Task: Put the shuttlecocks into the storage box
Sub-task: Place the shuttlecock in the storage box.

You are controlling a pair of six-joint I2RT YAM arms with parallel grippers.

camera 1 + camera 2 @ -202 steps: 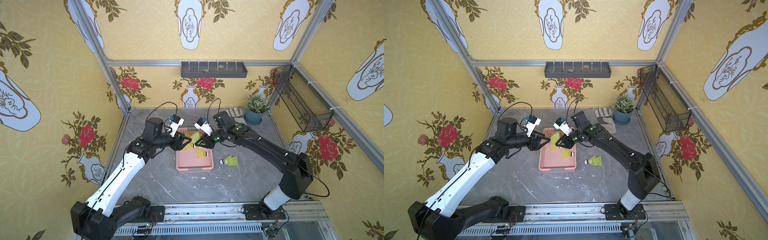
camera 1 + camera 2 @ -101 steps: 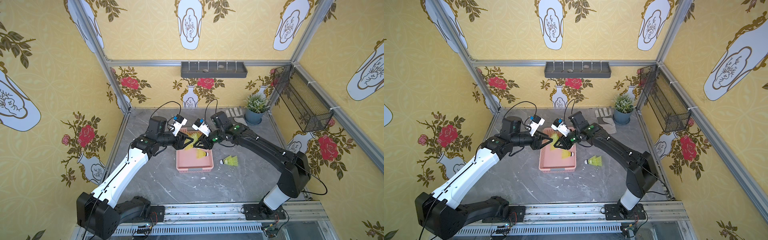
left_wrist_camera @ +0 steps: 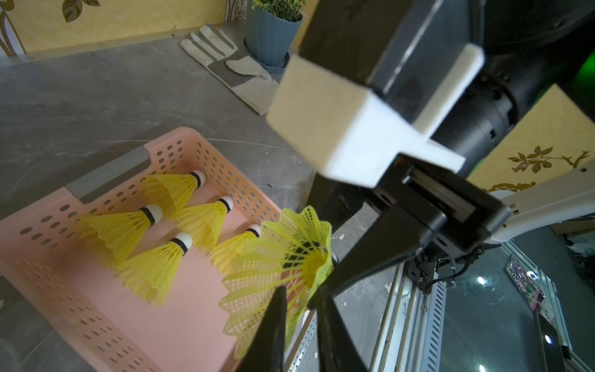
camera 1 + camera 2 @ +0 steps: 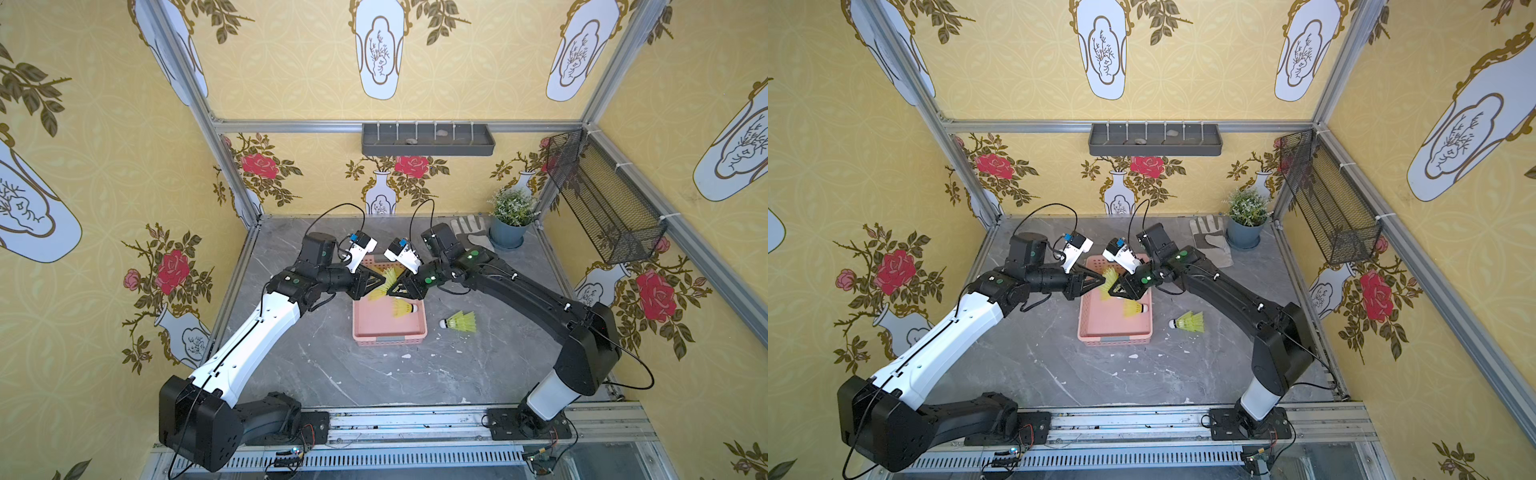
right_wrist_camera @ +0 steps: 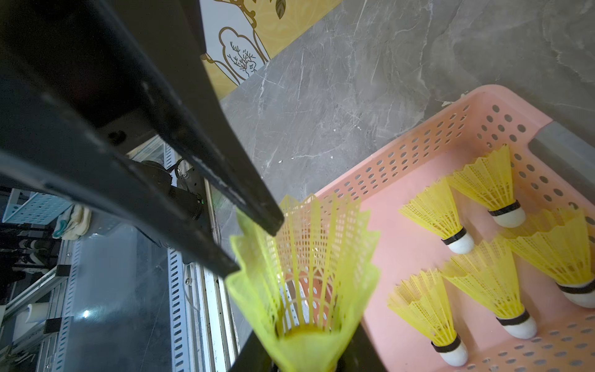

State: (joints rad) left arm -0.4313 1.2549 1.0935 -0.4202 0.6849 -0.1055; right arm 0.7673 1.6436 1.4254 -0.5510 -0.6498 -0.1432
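Above the pink storage box (image 4: 390, 337) (image 4: 1113, 337), my right gripper holds one yellow-green shuttlecock (image 4: 385, 279) (image 4: 1109, 279). My right gripper (image 4: 394, 291) (image 5: 307, 360) is shut on its base. My left gripper (image 4: 382, 281) (image 3: 299, 291) is open around the rim of its skirt (image 3: 289, 257) (image 5: 306, 257). Several shuttlecocks (image 3: 206, 215) (image 5: 434, 219) lie inside the box (image 3: 225, 180) (image 5: 418, 154). One more shuttlecock (image 4: 459, 322) (image 4: 1187, 322) lies on the table just right of the box.
A work glove (image 4: 469, 232) and a potted plant (image 4: 513, 216) sit at the back right. A black wire basket (image 4: 602, 208) hangs on the right wall and a grey tray (image 4: 428, 139) on the back wall. A metal rail (image 4: 415, 419) runs along the front.
My left gripper has moved right to the shuttlecock that the right gripper holds and is open around its skirt. The right gripper has shifted slightly left with it.
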